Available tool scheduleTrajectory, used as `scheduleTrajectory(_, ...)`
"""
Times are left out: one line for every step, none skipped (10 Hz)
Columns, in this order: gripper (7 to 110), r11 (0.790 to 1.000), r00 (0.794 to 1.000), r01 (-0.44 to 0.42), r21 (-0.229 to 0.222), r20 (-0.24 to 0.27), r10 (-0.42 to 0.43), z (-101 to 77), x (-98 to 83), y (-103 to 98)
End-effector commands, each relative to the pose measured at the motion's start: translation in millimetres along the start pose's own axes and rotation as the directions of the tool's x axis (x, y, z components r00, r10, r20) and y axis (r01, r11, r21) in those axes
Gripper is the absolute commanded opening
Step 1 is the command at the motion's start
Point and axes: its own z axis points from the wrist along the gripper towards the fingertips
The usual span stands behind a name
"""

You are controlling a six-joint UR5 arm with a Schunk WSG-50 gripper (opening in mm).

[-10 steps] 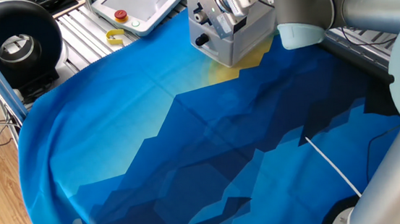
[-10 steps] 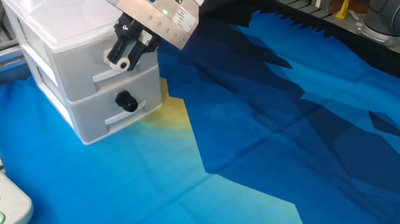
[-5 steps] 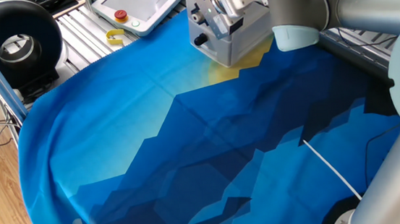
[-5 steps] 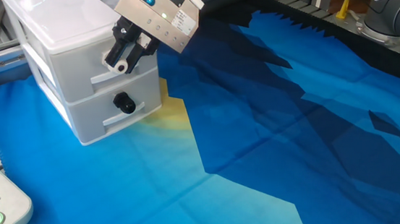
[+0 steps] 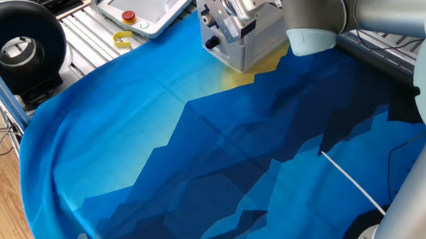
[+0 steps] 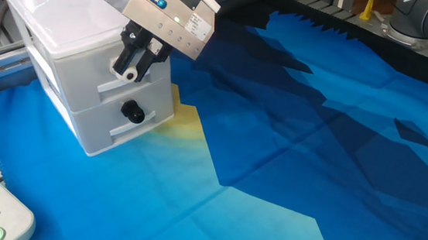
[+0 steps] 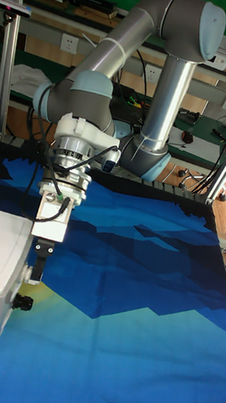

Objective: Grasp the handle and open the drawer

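Hand (image 6: 127,65) gripping round white knob on upper front of boxy pale plastic drawer (image 6: 78,77), fingers closed just above the lower drawer's round black handle (image 6: 135,57).

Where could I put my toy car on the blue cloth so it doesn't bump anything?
Most of the blue cloth is bare: the wide stretch in front of the drawer out to the cloth's edges. It is crowded only at the drawer's front, where the end effector sits at the upper drawer, just above the lower handle.
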Motion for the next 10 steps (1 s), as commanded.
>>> scheduleTrajectory(7,1.0,1.0,-0.026,0.0,0.003,0.026,-0.6,-4.4,-1)
scheduleTrajectory(7,0.999,0.999,-0.034,0.0,0.007,0.034,-0.8,-6.6,-1)
scheduleTrajectory(7,0.999,0.999,-0.038,0.0,0.011,0.038,-1.3,-8.6,-1)
scheduleTrajectory(7,0.999,0.999,-0.04,-0.002,0.021,0.04,-2.3,-13.3,-4)
scheduleTrajectory(7,0.999,0.999,-0.041,-0.003,0.023,0.041,-2.9,-18.1,-6)
scheduleTrajectory(7,0.999,0.999,-0.046,-0.004,0.022,0.046,-3.5,-21.8,-6)
scheduleTrajectory(7,0.999,0.998,-0.051,0.001,0.021,0.051,-4.0,-24.4,-5)
scheduleTrajectory(7,0.998,0.998,-0.057,0.001,0.022,0.057,-4.8,-28.1,-5)
scheduleTrajectory(7,0.998,0.998,-0.058,0.001,0.023,0.058,-5.5,-31.5,-5)
scheduleTrajectory(7,0.998,0.998,-0.062,0.001,0.024,0.062,-5.9,-34.5,-5)
